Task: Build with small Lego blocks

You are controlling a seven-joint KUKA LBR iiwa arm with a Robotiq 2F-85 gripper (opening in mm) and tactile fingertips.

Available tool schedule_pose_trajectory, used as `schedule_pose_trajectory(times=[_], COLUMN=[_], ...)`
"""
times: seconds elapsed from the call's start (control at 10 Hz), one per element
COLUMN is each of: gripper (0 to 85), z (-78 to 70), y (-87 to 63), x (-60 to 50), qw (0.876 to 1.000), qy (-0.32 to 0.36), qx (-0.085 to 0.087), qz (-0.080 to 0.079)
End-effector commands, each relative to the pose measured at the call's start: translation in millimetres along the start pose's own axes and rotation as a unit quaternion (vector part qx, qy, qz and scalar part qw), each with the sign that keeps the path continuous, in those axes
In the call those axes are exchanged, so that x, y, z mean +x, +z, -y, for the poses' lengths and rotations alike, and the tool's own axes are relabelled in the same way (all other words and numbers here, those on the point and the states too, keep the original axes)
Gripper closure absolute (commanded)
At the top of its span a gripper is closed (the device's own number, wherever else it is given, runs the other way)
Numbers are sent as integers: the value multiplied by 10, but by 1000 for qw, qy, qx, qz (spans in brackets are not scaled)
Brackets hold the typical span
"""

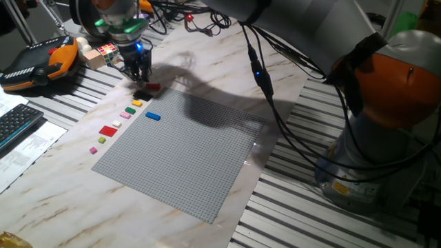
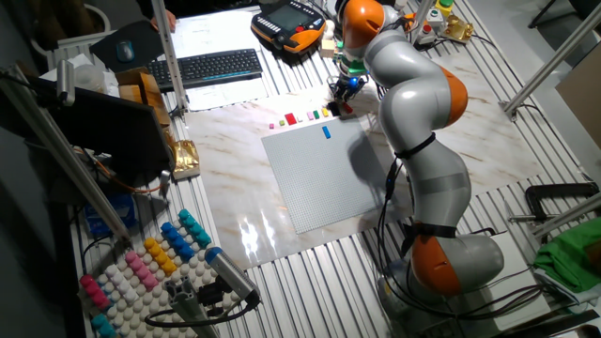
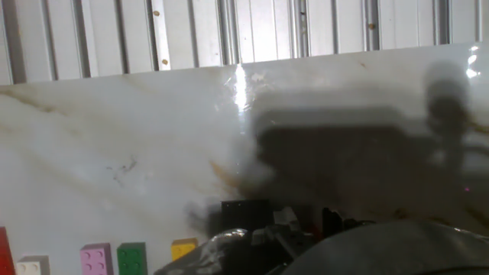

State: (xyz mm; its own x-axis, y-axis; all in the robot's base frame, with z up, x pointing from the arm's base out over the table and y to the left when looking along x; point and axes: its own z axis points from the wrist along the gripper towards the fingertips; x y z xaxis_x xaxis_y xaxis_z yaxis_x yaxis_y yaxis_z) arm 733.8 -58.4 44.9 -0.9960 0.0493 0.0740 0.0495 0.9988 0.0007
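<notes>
A row of small Lego blocks lies on the marble along the far-left edge of the grey baseplate: red, black, yellow, green, pink, white, and a wider red one. One blue block sits on the baseplate. My gripper is down at the far end of the row, its tips just above the red and black blocks. The hand view shows the black block beside my blurred fingers, then yellow, green and pink. I cannot make out the jaw gap.
A Rubik's cube and an orange-black teach pendant lie behind the gripper. A keyboard and papers sit at the left. Cables hang from the arm over the baseplate's far right. Ribbed metal table surrounds the marble slab.
</notes>
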Motion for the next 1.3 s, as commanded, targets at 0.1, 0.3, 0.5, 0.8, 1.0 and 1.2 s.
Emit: schedule_pose_trajectory(times=[0.1,0.3,0.5,0.8,1.0,1.2], gripper=[563,563,563,567,567,567], z=[14,55,96,110,118,123], y=[6,36,53,72,89,136], x=[-12,-39,-65,-62,-65,-91], qw=[1000,1000,1000,1000,1000,999], qy=[-2,-7,-12,-15,-22,-27], qx=[1,1,0,0,7,12], qz=[0,3,3,4,9,14])
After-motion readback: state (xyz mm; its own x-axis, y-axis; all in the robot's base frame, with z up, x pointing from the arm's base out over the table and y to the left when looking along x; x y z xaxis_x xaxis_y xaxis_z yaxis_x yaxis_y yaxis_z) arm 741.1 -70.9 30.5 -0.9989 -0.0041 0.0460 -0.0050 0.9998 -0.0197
